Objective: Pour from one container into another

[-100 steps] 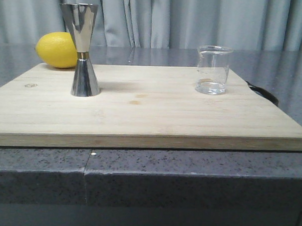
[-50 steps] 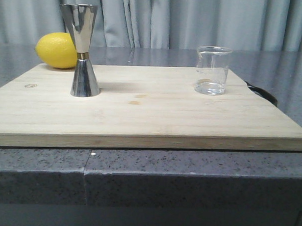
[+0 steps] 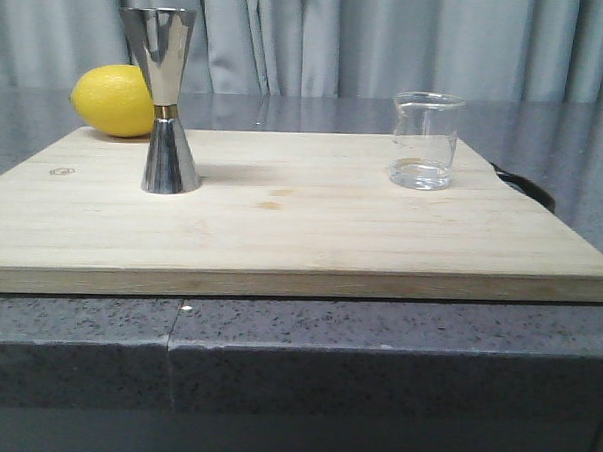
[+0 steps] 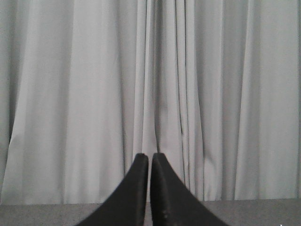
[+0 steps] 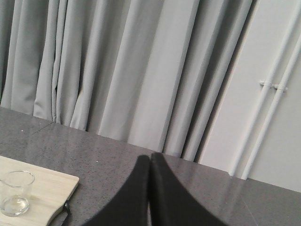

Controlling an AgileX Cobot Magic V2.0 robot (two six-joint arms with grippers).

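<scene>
Front view shows you nothing poured: beaker (image 3: 424, 140) and jigger (image 3: 168, 100) stand untouched; both grippers (image 4: 149, 162) (image 5: 150, 160) pressed together, empty.

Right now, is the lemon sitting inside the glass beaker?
No, the lemon lies behind the steel jigger on the left, far from the glass beaker on the right.

Yellow lemon (image 3: 113, 100), silver jigger (image 3: 167, 100) (gold-banded), pale board (image 3: 281, 225)
</scene>
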